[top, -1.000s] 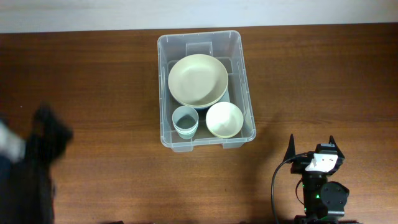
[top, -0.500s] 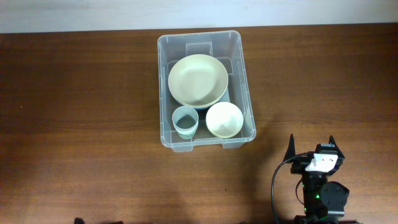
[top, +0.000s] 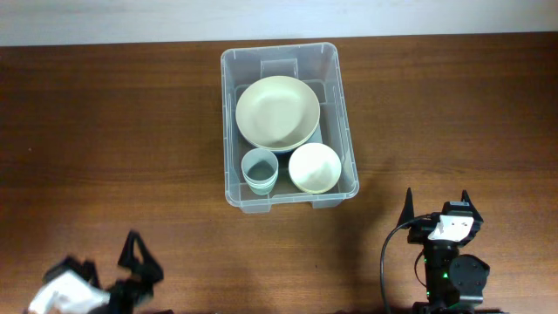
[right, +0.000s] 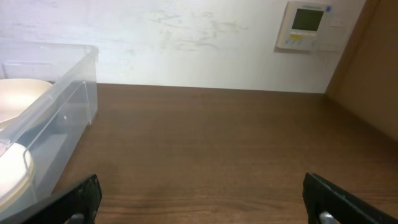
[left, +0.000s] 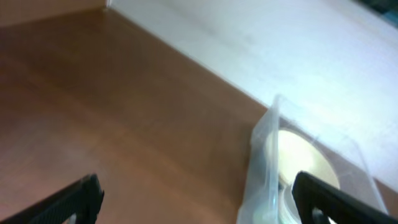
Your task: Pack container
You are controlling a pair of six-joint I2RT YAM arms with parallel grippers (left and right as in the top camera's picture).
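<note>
At the near edge of the brown wooden bench (top: pixel 105 113), the left pincer (left: pixel 196 199) and the right pincer (top: pixel 436 202) both have their fingers apart, empty. The large clear rectangular plastic container (top: pixel 228 131) stands toward the far edge, its long axis near-to-far, ahead-left of the nearer right pincer.

Place: an indoor robot test room, more lab than home.
Table: a dark wood-grain table (top: pixel 131 131) fills the overhead view.
Wall: a plain white wall (right: pixel 186 37) runs along the table's far edge.
Controller: a white wall unit (right: pixel 309 25) with a small green display hangs on that wall, to the right.
Panel: a brown wooden panel (right: pixel 367 56) stands at the far right.
Robots: a blurred left arm (top: pixel 96 288) and a cabled right arm (top: pixel 449 262) sit at the near edge.
</note>
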